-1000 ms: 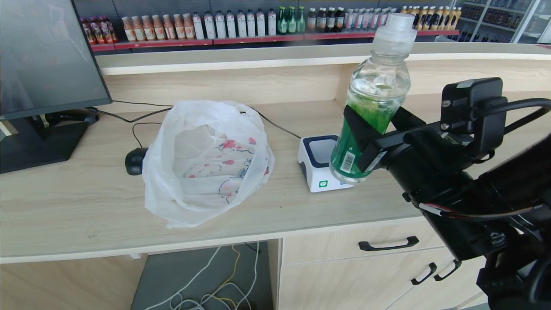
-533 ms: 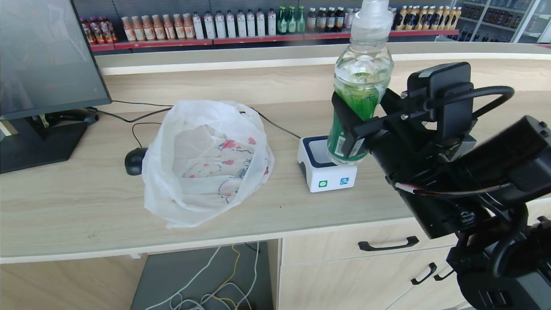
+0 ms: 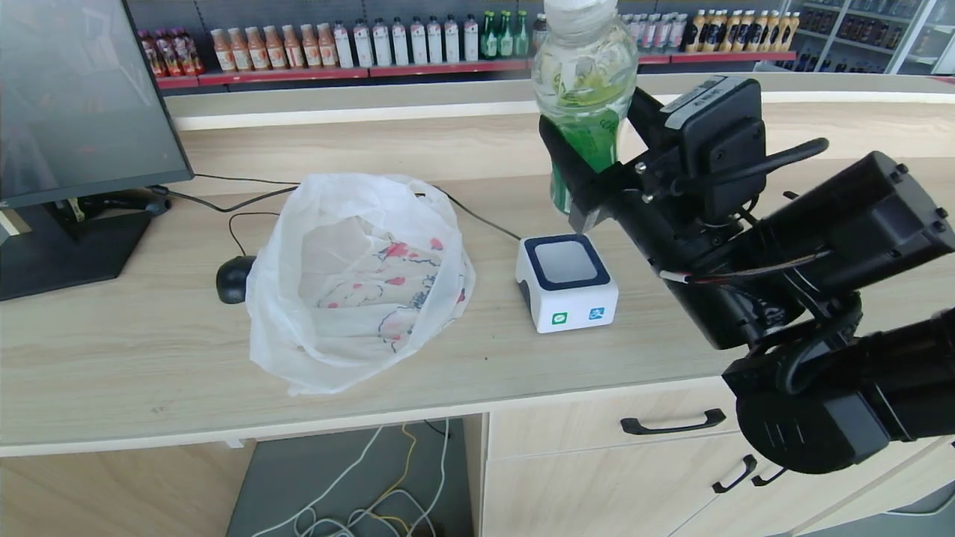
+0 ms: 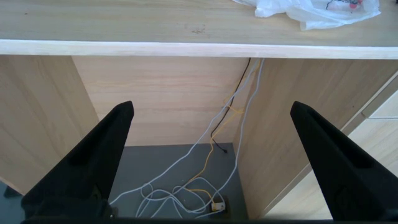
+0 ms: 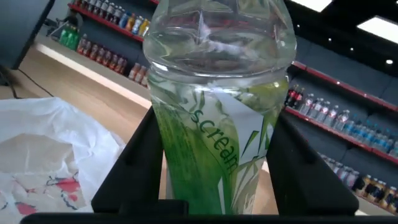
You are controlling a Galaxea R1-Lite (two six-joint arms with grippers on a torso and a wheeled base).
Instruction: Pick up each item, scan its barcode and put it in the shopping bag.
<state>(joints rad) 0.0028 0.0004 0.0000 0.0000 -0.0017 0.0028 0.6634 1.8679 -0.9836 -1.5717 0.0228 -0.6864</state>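
**A:** What has moved?

**B:** The bottle (image 3: 586, 89) has lifted off the scanner (image 3: 565, 282) and gone toward the back edge of the counter (image 3: 134, 373). The scanner's window was covered a second ago and now lies bare.

**A:** What holds it?

**B:** The right gripper (image 3: 589, 160) is clamped on the green label, and the bottle is upright in the air.

**A:** And the bag?

**B:** The shopping bag (image 3: 358, 276) sits mid-counter with its mouth open, near the scanner but not touching it. A mouse (image 3: 234, 278) lies just beside its left side. A monitor (image 3: 82, 97) stands at the back left corner.

**A:** The other arm?

**B:** The left gripper (image 4: 208, 162) hangs below the counter's front edge, fingers wide apart and holding nothing. Cables (image 4: 205, 186) trail on the floor beyond it.
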